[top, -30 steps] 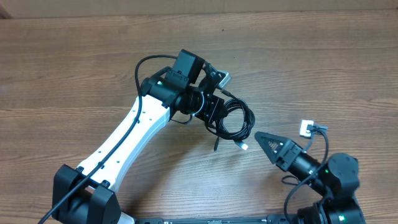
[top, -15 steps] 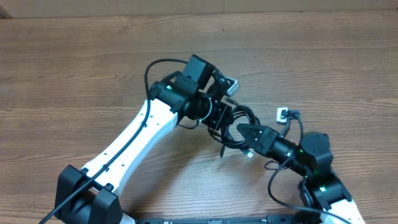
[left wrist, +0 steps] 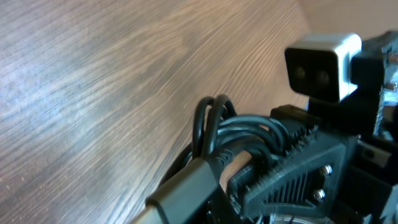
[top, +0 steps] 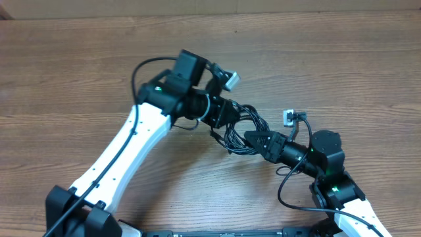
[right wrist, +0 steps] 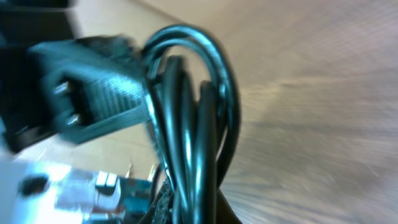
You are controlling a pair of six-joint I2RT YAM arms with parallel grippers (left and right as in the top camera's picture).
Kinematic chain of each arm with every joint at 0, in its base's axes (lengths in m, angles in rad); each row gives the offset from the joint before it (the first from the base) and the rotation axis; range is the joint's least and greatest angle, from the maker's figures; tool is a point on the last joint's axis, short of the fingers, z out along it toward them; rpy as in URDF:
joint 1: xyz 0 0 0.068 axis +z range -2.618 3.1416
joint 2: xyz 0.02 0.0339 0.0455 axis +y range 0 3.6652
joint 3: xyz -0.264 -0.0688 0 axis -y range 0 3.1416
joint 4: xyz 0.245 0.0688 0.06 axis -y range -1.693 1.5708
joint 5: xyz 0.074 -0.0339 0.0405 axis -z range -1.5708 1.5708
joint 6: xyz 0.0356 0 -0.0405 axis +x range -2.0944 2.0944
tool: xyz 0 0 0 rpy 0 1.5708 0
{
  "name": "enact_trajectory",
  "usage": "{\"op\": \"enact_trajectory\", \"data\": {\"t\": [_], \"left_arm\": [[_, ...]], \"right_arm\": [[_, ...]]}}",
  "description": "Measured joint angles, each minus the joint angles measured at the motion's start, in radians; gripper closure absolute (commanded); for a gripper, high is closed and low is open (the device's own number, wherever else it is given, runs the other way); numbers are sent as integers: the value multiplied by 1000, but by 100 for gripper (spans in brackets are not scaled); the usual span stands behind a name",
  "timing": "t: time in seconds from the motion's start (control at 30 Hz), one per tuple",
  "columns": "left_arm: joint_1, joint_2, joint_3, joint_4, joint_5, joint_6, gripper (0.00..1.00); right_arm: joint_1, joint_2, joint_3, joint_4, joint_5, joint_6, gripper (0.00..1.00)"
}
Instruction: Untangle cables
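left end effector (top: 229, 112) clamped on coiled cables (top: 239, 135); right end effector (top: 252, 138) pinching them too

You see a brown wood-grain table (top: 72, 72), with a paler tan strip (top: 329, 4) along the table's far edge.

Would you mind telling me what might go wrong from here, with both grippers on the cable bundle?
1. The right gripper seems shut on several loops of the cables at once, so pulling may tighten the tangle instead of freeing one strand.
2. The left gripper grips the same bundle very close by; the two might collide, or a hard pull could yank the cables out of one grip.
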Motion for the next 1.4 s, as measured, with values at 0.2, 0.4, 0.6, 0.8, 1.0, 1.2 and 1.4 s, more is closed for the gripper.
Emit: {"op": "enact_trajectory", "data": {"t": [0.2, 0.4, 0.6, 0.8, 1.0, 1.2, 1.4], "left_arm": [[39, -34, 0, 5, 67, 2, 96], [31, -48, 0, -4, 48, -1, 96], [-8, -69, 2, -20, -148, -147, 96], [-40, -82, 2, -32, -306, -385, 96], [53, -48, 2, -1, -642, -534, 96], [71, -42, 2, -8, -731, -568, 96], [67, -42, 2, -13, -657, -583, 96]], "right_arm": [[-1, 16, -3, 266, -164, -45, 96], [-6, 31, -6, 364, -258, -50, 96], [-7, 53, -6, 357, -263, -48, 96], [-6, 63, -6, 325, -235, -50, 87], [4, 44, -5, 216, -263, -70, 85], [7, 85, -6, 125, -195, -76, 72], [8, 128, -6, 109, -135, -50, 56]]}}
